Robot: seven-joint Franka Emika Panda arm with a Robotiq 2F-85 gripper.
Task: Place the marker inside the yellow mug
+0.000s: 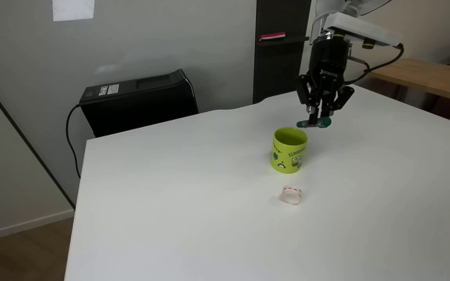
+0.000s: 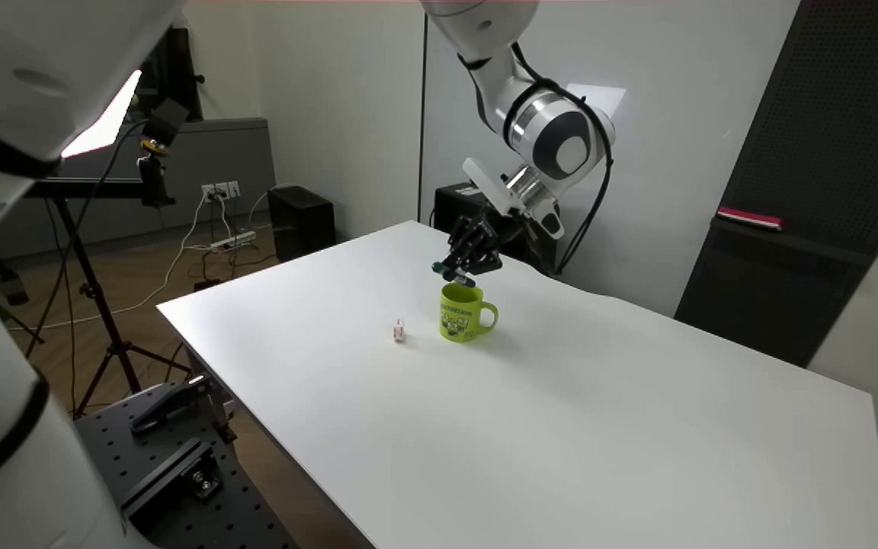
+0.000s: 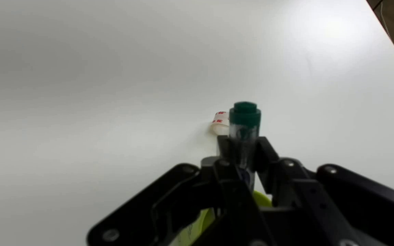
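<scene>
A white table (image 2: 637, 473) stands beside a grey wall (image 1: 190, 35) and a dark panel (image 1: 281, 66), with a black tripod (image 2: 100, 305) and a black box (image 2: 303, 225) on the brown floor (image 1: 22, 253).

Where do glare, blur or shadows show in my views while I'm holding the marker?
Wrist view: glare whitens the table at upper right, clear of the marker; the gripper looks slightly soft. In an exterior view, the light panel burns out white, and the yellow mug casts only a faint shadow.
</scene>
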